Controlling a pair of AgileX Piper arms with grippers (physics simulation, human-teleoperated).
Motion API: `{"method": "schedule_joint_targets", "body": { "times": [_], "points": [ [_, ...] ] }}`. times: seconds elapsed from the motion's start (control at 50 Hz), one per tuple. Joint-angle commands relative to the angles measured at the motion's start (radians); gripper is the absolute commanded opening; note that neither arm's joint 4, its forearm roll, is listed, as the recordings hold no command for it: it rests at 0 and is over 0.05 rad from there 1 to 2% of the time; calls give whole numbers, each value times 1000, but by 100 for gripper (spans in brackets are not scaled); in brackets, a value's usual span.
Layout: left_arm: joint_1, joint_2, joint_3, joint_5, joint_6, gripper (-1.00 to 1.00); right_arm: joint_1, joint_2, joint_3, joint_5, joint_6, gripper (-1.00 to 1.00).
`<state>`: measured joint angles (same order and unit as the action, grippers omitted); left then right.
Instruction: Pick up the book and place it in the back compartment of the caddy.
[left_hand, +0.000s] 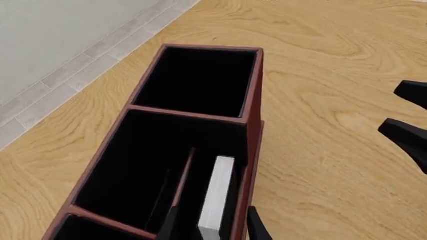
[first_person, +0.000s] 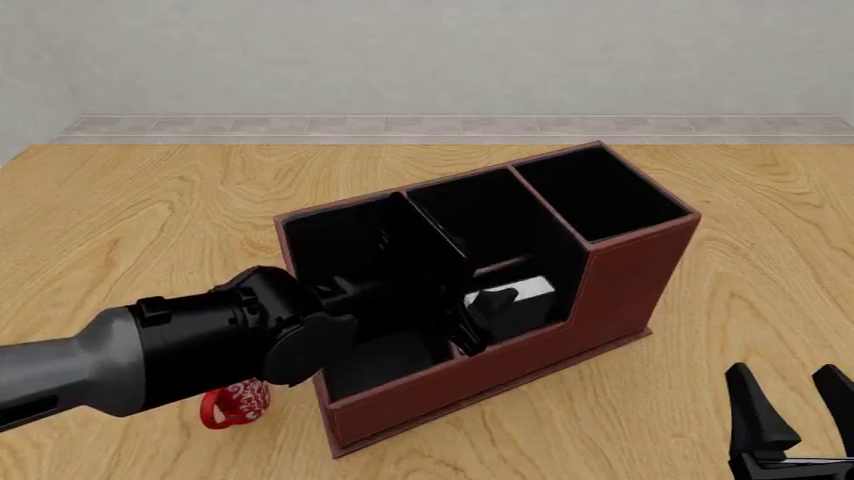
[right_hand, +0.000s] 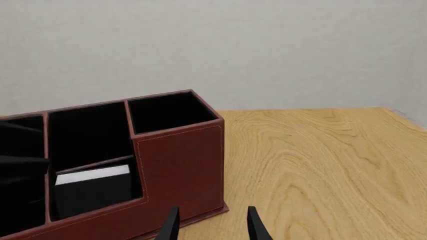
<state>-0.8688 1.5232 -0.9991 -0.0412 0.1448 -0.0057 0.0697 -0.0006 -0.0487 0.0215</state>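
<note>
Fingers open, the left hand (left_hand: 210, 225) is at the book, which stands upright in the caddy (first_person: 627, 285); the right hand (first_person: 790, 415), at five o'clock, is released.

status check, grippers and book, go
Left gripper inside caddy, around book, open. Right gripper open, parked clear. Book in a low front cell, not the back one. Mug behind left arm.

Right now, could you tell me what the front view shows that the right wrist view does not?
Only the front view shows the red-and-white mug, by the caddy's lower end, and the left gripper reaching into the caddy at the book. Both views show the book's black cover below its white page edges. Both show the reddish-brown caddy, its empty tall end cell, the book standing in a lower cell, and the open right gripper away from the caddy.
</note>
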Motion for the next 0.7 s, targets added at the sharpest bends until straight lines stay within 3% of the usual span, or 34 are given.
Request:
{"method": "schedule_joint_targets", "body": {
  "times": [0.02, 0.46, 0.7],
  "points": [
    [-2, -7, 7, -6, 3, 100, 0, 0, 0, 0, 0, 100],
    [-6, -62, 46, -24, 5, 100, 0, 0, 0, 0, 0, 100],
    [34, -175, 127, -81, -2, 100, 0, 0, 0, 0, 0, 100]
  ]
}}
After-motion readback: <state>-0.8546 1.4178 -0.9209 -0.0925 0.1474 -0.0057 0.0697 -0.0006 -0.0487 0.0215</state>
